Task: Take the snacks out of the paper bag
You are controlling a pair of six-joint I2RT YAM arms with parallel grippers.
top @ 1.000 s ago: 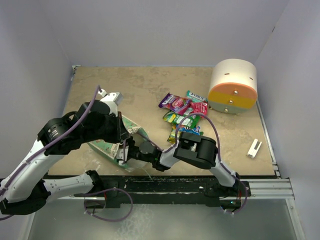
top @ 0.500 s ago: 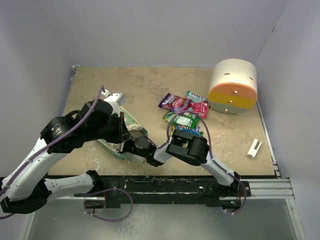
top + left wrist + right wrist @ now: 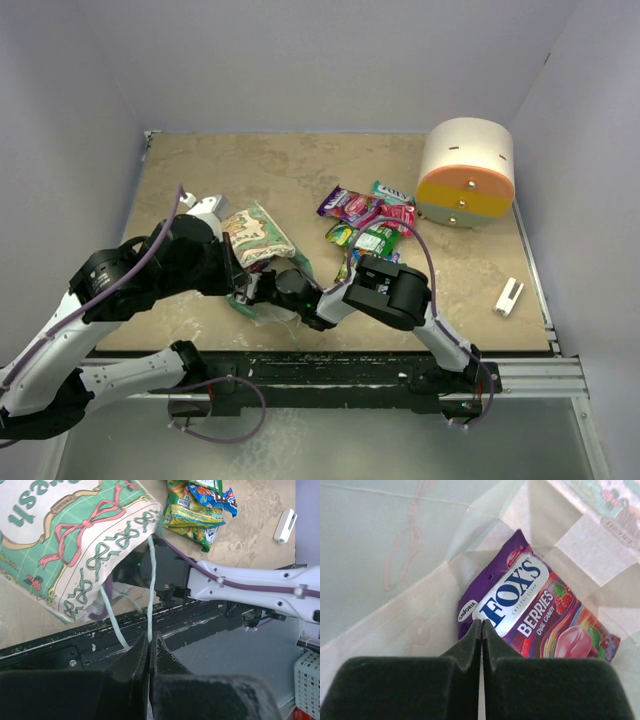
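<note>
The mint-green paper bag point(image 3: 258, 235) lies tilted with its patterned side up, mouth toward the near edge. My left gripper point(image 3: 149, 638) is shut on one white string handle point(image 3: 151, 580), which runs taut up to the paper bag point(image 3: 75, 550). My right gripper point(image 3: 481, 623) is deep inside the bag's white interior point(image 3: 395, 555), jaws shut with the tips on the lower edge of a purple Fox's berries packet point(image 3: 535, 605). Several other snacks point(image 3: 368, 225) lie in a heap on the table right of the bag; the left wrist view shows the snacks point(image 3: 192, 510) too.
A cream, orange and yellow cylinder point(image 3: 465, 175) stands at the back right. A small white block point(image 3: 509, 296) lies near the right edge. The right arm point(image 3: 240, 585) stretches across the near edge into the bag's mouth. Purple walls close in the table.
The right jaws have closed inside the bag. The left arm has pulled the handle, and the bag has turned with its patterned side upward.
</note>
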